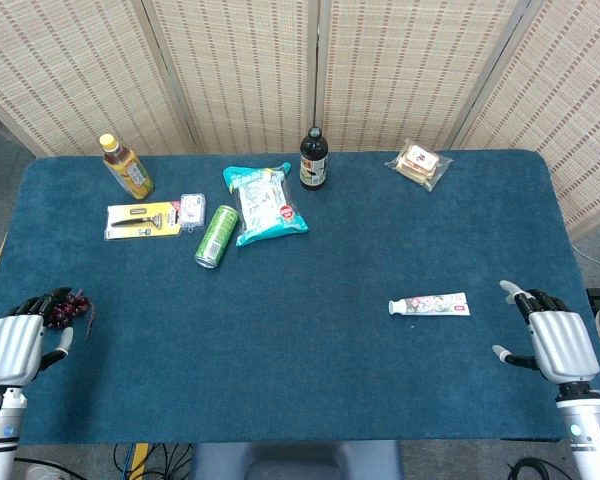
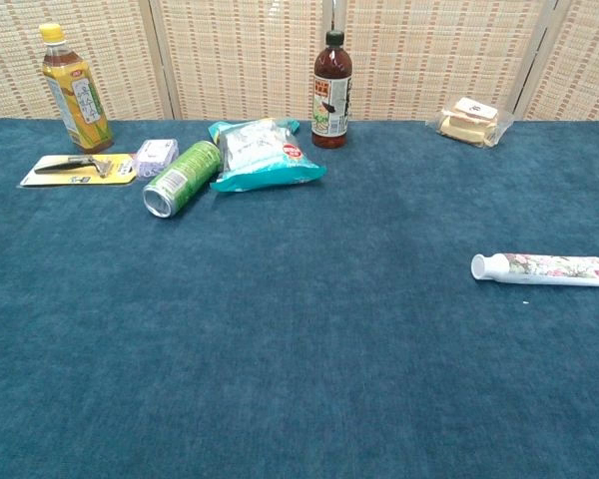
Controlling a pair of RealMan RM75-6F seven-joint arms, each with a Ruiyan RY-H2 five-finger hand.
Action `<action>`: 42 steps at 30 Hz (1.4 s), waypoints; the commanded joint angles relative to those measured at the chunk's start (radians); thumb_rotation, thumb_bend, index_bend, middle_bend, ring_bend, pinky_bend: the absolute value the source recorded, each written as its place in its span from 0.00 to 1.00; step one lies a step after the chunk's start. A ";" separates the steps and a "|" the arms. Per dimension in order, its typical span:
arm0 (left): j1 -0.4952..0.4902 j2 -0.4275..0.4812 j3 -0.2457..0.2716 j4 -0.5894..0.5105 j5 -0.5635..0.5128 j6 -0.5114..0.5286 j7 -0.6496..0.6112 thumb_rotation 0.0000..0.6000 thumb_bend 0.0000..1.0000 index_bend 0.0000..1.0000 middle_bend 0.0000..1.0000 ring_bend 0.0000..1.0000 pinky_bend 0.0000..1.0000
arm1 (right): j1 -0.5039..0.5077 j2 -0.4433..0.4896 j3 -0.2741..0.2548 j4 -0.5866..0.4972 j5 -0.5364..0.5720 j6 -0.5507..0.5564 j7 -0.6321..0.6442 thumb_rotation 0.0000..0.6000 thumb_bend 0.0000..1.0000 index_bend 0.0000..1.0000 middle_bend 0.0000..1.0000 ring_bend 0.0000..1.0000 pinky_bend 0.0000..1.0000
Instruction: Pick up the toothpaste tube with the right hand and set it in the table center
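The toothpaste tube (image 1: 430,305) is white with a flowery print and lies flat on the right part of the blue table, cap pointing left. The chest view shows the tube (image 2: 549,269) at the right edge. My right hand (image 1: 552,338) rests near the table's front right corner, a short way right of the tube and apart from it, with its fingers spread and nothing in them. At the front left corner, my left hand (image 1: 20,340) holds a bunch of grapes. Neither hand shows in the chest view.
A small dark bunch of grapes (image 1: 72,306) is held in my left hand's fingers. At the back stand a yellow tea bottle (image 1: 126,166), a razor pack (image 1: 143,218), a green can (image 1: 216,236), a teal packet (image 1: 264,204), a dark bottle (image 1: 314,159) and wrapped snacks (image 1: 419,163).
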 commanded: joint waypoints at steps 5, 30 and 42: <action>-0.003 -0.002 0.001 0.000 -0.001 -0.005 0.007 1.00 0.36 0.20 0.31 0.30 0.39 | -0.002 0.009 -0.005 0.003 -0.004 -0.011 0.026 1.00 0.14 0.17 0.33 0.23 0.29; 0.028 0.025 0.008 -0.016 -0.017 0.017 -0.016 1.00 0.36 0.20 0.31 0.29 0.39 | 0.312 -0.180 0.083 0.272 0.109 -0.427 0.089 1.00 0.14 0.30 0.39 0.19 0.26; 0.045 0.027 0.015 -0.002 -0.017 0.023 -0.042 1.00 0.36 0.20 0.30 0.29 0.39 | 0.383 -0.291 0.058 0.380 0.141 -0.489 0.010 1.00 0.14 0.35 0.36 0.16 0.20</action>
